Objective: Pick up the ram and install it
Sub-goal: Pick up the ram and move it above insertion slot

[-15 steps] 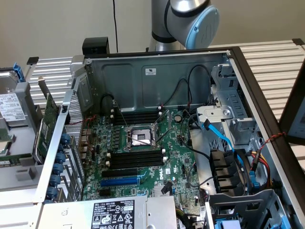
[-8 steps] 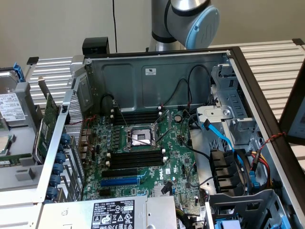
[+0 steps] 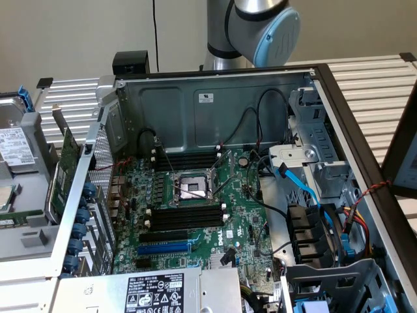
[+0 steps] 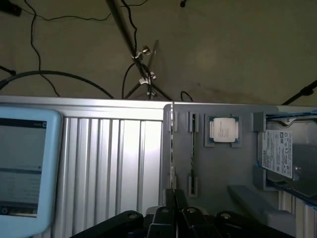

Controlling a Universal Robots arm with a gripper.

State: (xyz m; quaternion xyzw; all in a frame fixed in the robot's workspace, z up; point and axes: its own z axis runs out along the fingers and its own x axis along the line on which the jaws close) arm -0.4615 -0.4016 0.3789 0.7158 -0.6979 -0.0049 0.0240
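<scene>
The ram (image 4: 193,148) is a thin stick standing on edge between two clips of a grey holder tray (image 4: 233,168). In the exterior view it is a green strip (image 3: 16,220) in that tray (image 3: 29,238), at the exterior view's left, outside the computer case. My gripper (image 4: 173,194) hangs above the tray's edge, a little to the side of the ram, with its dark fingers (image 4: 169,208) shut together and nothing between them. Empty black memory slots (image 3: 186,215) lie beside the processor socket (image 3: 193,188) on the motherboard.
A processor chip (image 4: 223,130) and a hard drive (image 4: 282,153) also sit in the tray. A larger green expansion card (image 3: 65,163) stands by the case's left wall. A blue slot (image 3: 163,248), cables (image 3: 306,189) and drive bays crowd the case. A light-blue tablet (image 4: 22,168) lies on the ribbed table (image 4: 114,163).
</scene>
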